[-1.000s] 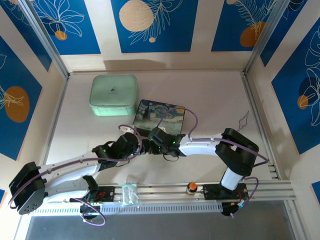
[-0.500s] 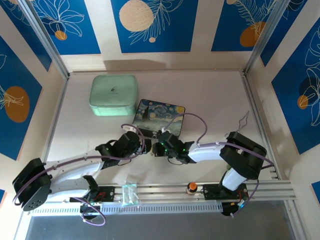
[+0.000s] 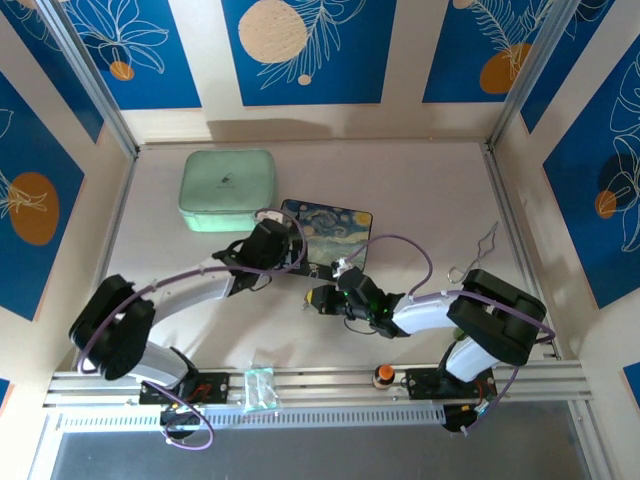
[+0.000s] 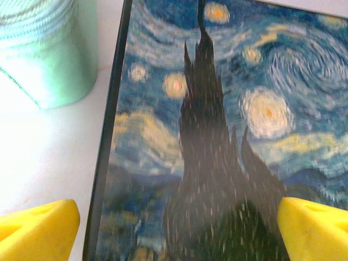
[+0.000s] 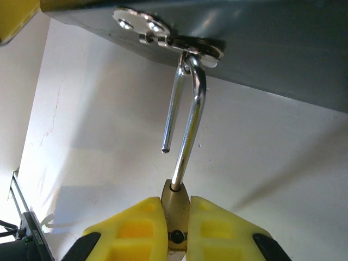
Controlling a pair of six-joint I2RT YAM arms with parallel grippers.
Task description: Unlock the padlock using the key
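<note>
Now the little gold padlock (image 5: pixel 175 202) is hooked by its silver hoop (image 5: pixel 189 125) through the metal ring (image 5: pixel 190 51) on the near side of the dark painted box (image 5: pixel 261 38), near the middle of the counter (image 5: pixel 98 136). One end of the hoop sticks out free of the gold body. The right pincer (image 5: pixel 175 215) is squeezed tight on that gold body, and the left pincer (image 4: pixel 174 231) is spread wide, holding nothing, just above the box's lid, with the mint-green case (image 4: pixel 43 49) to its left.

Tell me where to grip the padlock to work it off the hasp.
Probably the brass body of the padlock, squeezed across its thickness, coming from the side away from the box, as the right gripper holds it. The shackle is thin, round and hooked through the hasp.
</note>
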